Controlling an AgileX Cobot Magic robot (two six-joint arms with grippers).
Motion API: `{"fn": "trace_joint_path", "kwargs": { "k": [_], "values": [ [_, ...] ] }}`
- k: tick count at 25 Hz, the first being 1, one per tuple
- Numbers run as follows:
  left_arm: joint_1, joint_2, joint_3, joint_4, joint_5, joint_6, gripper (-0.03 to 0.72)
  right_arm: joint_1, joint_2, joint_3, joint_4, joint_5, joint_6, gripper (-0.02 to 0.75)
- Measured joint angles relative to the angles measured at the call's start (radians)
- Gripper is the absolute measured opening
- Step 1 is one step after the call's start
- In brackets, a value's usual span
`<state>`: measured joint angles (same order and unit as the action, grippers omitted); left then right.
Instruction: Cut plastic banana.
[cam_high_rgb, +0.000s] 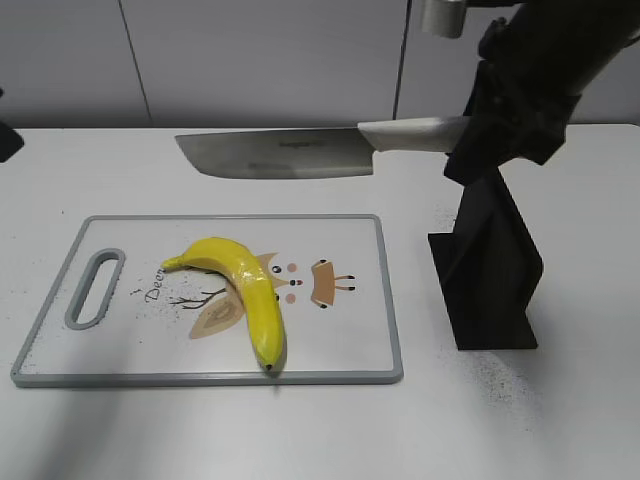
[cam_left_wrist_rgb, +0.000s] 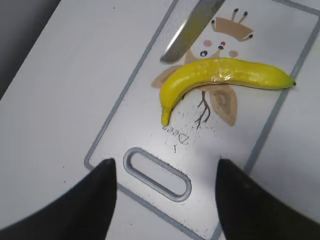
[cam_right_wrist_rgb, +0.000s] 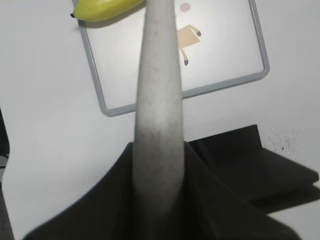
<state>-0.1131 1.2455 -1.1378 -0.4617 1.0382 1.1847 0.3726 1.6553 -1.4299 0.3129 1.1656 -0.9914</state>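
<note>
My right claw (cam_high_rgb: 470, 135) grips the knife (cam_high_rgb: 285, 153) by its handle. The banana (cam_high_rgb: 245, 290) lies below and left of the blade on the cutting board (cam_high_rgb: 340, 340), curving toward me. My left claw (cam_left_wrist_rgb: 162, 200) hangs open and empty.

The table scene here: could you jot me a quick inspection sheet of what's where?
Surface: white table, dark specks near the stand.
Job's things: yellow plastic banana lying whole on the grey-rimmed white cutting board; steel cleaver with white handle held level above the board.
Clutter: black knife stand right of the board.
Grippers: right gripper shut on the cleaver handle; left gripper open, empty, over the board's handle slot.
Cables: nothing seen.
Surroundings: pale wall panels.
</note>
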Motion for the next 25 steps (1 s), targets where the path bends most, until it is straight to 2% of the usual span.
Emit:
{"fn": "trace_joint_path", "kwargs": {
  "k": [6, 11, 17, 19, 22, 24, 25],
  "values": [
    [-0.117, 0.139, -0.093, 0.001, -0.007, 0.119, 0.585, 0.055, 0.159, -0.139, 0.004, 0.011, -0.140, 0.164],
    [-0.191, 0.242, -0.121, 0.074, -0.011, 0.162, 0.585, 0.060, 0.245, -0.248, 0.044, 0.031, -0.228, 0.164],
    [-0.211, 0.350, -0.124, 0.115, -0.076, 0.196, 0.580, 0.060, 0.255, -0.266, 0.091, 0.050, -0.333, 0.164],
    [-0.211, 0.369, -0.124, 0.115, -0.092, 0.203, 0.550, 0.060, 0.264, -0.266, 0.092, 0.050, -0.345, 0.164],
    [-0.213, 0.378, -0.124, 0.116, -0.095, 0.205, 0.404, 0.060, 0.268, -0.266, 0.093, 0.034, -0.351, 0.164],
    [-0.213, 0.379, -0.124, 0.116, -0.093, 0.206, 0.195, 0.060, 0.268, -0.266, 0.093, 0.015, -0.351, 0.164],
    [-0.213, 0.379, -0.124, 0.116, -0.092, 0.208, 0.115, 0.060, 0.268, -0.266, 0.093, 0.008, -0.351, 0.164]
  ]
}}
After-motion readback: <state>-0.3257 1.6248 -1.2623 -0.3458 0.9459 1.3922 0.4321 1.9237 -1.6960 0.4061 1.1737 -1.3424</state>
